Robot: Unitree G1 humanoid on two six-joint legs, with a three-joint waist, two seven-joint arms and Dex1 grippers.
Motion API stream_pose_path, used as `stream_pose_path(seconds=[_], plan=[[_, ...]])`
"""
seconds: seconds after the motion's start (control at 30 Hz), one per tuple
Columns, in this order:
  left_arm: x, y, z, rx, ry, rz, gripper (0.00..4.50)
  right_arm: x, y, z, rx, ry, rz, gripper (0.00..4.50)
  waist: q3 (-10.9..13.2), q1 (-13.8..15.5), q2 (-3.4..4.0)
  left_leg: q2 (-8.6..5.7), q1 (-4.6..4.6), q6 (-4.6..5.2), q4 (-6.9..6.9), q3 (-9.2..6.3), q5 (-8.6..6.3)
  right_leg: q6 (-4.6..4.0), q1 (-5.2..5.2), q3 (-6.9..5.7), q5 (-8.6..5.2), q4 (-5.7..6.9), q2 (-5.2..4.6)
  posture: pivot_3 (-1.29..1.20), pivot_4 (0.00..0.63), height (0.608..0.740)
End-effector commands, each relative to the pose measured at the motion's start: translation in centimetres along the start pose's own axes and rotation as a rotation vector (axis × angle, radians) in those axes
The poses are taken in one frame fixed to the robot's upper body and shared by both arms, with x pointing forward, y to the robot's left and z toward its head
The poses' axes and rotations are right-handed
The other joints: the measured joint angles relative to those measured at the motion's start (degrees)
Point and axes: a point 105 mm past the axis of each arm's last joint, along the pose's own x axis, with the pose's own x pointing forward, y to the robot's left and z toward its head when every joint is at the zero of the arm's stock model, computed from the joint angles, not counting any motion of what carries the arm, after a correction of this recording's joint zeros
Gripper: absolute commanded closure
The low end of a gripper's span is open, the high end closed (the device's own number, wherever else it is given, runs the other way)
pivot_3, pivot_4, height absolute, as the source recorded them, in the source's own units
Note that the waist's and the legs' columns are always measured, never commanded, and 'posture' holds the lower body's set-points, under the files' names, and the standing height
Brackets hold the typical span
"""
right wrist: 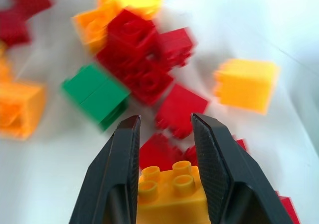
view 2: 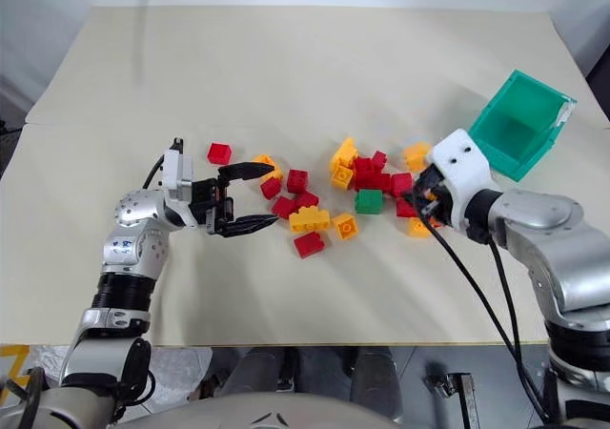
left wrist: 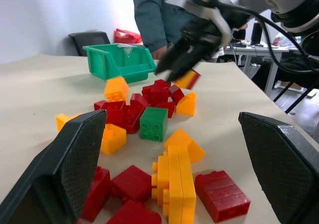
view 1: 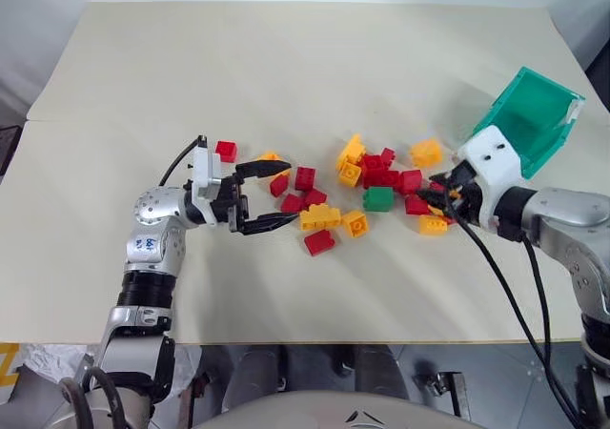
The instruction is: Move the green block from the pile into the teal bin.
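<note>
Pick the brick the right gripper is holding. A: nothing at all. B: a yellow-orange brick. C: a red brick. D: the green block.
B: in the right wrist view, a yellow-orange brick sits clamped between the right gripper fingers, while the green block lies on the table in the pile, not in the teal bin.

Office-like lab; desks [left wrist: 251, 49], office chair [left wrist: 92, 39], monitor [left wrist: 257, 33] behind table [left wrist: 45, 79]

Silver arms, white wrist housings, black cables, black two-fingered tools.
</note>
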Motion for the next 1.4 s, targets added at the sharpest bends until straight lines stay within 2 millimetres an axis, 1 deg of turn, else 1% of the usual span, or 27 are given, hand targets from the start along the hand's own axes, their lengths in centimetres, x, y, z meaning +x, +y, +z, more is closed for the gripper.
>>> stream_pose_path(seconds=[0.03,0.13,0.3,0.37,0.47,0.6,0.67,0.7,0.73,0.77,0.83,0.87,0.97,1.0,1.03,1.2,1.3,1.33,1.37,1.4], plan=[[0.0,-0.3,0.6,0.023,-0.016,-0.019,0.0,-0.8,1.0,1.4,-0.079,-0.051,0.036,2.92,0.0,0.0,0.0,0.0,0.02,0.0,0.01,0.0,0.0,0.0,0.01,0.01,0.0,0.01,0.0,0.0,0.15,0.74],[-0.1,-0.4,0.6,0.021,-0.014,-0.017,0.0,-0.9,1.2,1.4,-0.101,-0.044,0.056,2.92,0.0,0.0,0.0,0.0,0.02,0.0,0.07,-0.01,0.0,0.01,0.01,0.03,0.01,0.05,0.0,0.0,0.15,0.74],[-0.2,-0.4,0.5,0.021,-0.015,-0.003,0.0,0.0,0.0,1.1,-0.108,-0.023,0.006,2.92,0.0,0.1,0.0,-0.02,0.0,0.0,0.11,-0.03,0.0,0.01,0.02,0.03,0.01,0.07,-0.03,0.0,0.15,0.74],[-0.2,-0.5,0.5,0.021,-0.015,0.0,0.0,0.4,0.3,0.8,-0.146,-0.002,0.036,2.92,0.0,0.1,0.0,-0.02,-0.01,0.0,0.12,-0.04,0.0,0.01,0.01,0.03,0.01,0.07,-0.04,0.0,0.15,0.74],[-0.3,-0.5,0.5,0.021,-0.016,0.01,0.0,0.5,1.3,0.2,-0.187,0.039,0.123,2.92,0.0,0.1,0.0,-0.02,-0.01,0.0,0.1,-0.04,0.0,0.01,0.0,0.02,0.01,0.06,-0.04,0.0,0.15,0.74],[-0.5,-0.5,0.5,0.022,-0.015,0.02,0.0,0.8,0.8,0.4,-0.197,0.024,0.1,2.92,0.0,0.1,0.0,-0.02,0.0,0.0,0.12,-0.03,0.0,0.01,0.02,0.02,0.01,0.06,-0.04,0.0,0.15,0.74],[-0.6,-0.5,0.5,0.024,-0.017,0.036,0.0,1.5,0.0,1.7,-0.139,-0.069,0.016,2.92,0.0,0.1,-0.04,-0.01,0.01,0.0,0.15,-0.04,0.0,0.02,0.03,0.01,0.02,0.09,-0.04,0.0,0.15,0.74],[-0.6,-0.5,0.4,0.026,-0.017,0.042,0.0,1.7,0.0,2.2,-0.111,-0.132,-0.002,2.92,0.0,0.1,-0.04,0.01,0.01,0.0,0.18,-0.04,0.0,0.02,0.04,0.02,0.02,0.12,-0.03,0.0,0.15,0.74],[-0.6,-0.5,0.4,0.027,-0.017,0.047,0.0,1.9,0.0,2.3,-0.07,-0.173,-0.021,2.92,0.0,0.1,-0.04,0.0,0.02,0.0,0.18,-0.03,0.0,0.02,0.03,0.03,0.02,0.13,-0.04,0.0,0.15,0.74],[-0.6,-0.5,0.4,0.027,-0.019,0.052,0.0,1.8,0.4,2.2,-0.039,-0.23,-0.023,2.92,0.0,0.1,-0.03,0.01,0.01,-0.02,0.17,-0.05,0.01,0.01,0.03,0.02,0.02,0.14,-0.03,0.0,0.15,0.74],[-0.6,-0.5,0.4,0.026,-0.023,0.062,0.0,1.3,0.9,2.2,0.009,-0.364,-0.056,2.92,0.0,0.5,-0.05,0.01,0.01,-0.03,0.11,-0.08,0.02,-0.01,0.02,-0.01,0.0,0.15,-0.02,0.0,0.15,0.74],[-0.6,-0.5,0.4,0.025,-0.025,0.068,0.0,1.1,1.1,1.8,0.041,-0.392,-0.062,2.92,0.0,0.5,-0.03,-0.01,-0.01,-0.04,0.1,-0.12,0.02,-0.03,0.03,-0.08,-0.01,0.13,-0.02,0.0,0.15,0.74],[-0.5,-0.6,0.3,0.02,-0.03,0.079,0.0,1.3,2.6,-0.5,0.108,-0.377,-0.026,2.92,0.0,0.3,-0.03,-0.09,-0.03,0.0,0.12,-0.02,0.01,0.02,0.04,0.01,0.01,0.11,-0.04,0.0,0.15,0.74],[-0.5,-0.7,0.3,0.019,-0.031,0.08,0.0,1.2,3.1,-0.8,0.136,-0.384,-0.001,2.92,0.0,0.2,-0.03,-0.09,-0.03,0.02,0.12,0.0,0.01,0.08,0.05,0.03,0.05,0.05,-0.04,0.0,0.15,0.74],[-0.4,-0.7,0.3,0.018,-0.032,0.083,0.0,1.1,3.4,-0.8,0.148,-0.4,0.007,2.92,0.0,0.1,-0.03,-0.09,0.0,0.03,0.13,0.02,0.02,0.1,0.07,0.05,0.06,0.04,-0.04,0.0,0.15,0.74],[-0.5,-0.5,0.4,0.017,-0.033,0.091,0.0,0.2,2.9,0.5,0.166,-0.475,0.016,2.92,0.0,-0.2,-0.01,0.0,0.17,-0.02,0.12,0.06,0.06,0.09,0.07,0.15,0.06,0.22,0.01,0.0,0.15,0.74],[-0.4,-0.4,0.4,0.019,-0.034,0.093,0.0,-0.1,1.2,0.8,0.088,-0.451,-0.061,2.92,0.0,-0.1,-0.01,0.02,0.2,-0.02,0.13,0.06,0.07,0.03,0.07,0.17,0.09,0.26,0.01,0.0,0.15,0.74],[-0.4,-0.3,0.5,0.019,-0.033,0.092,0.0,-0.2,0.7,0.9,0.062,-0.443,-0.086,2.54,0.0,-0.1,-0.01,0.0,0.19,-0.01,0.13,0.06,0.08,0.01,0.06,0.18,0.1,0.25,0.0,0.0,0.15,0.74],[-0.4,-0.3,0.5,0.019,-0.034,0.092,0.0,-0.2,0.1,1.2,0.043,-0.447,-0.117,2.28,0.0,-0.1,-0.01,0.0,0.19,-0.01,0.13,0.06,0.07,0.0,0.06,0.18,0.1,0.24,0.0,0.0,0.15,0.74],[-0.4,-0.3,0.5,0.019,-0.035,0.092,0.0,-0.4,-0.6,1.8,0.06,-0.485,-0.144,2.06,0.0,-0.1,-0.01,0.0,0.19,-0.01,0.12,0.06,0.07,0.0,0.06,0.18,0.1,0.24,0.0,0.0,0.15,0.74]])
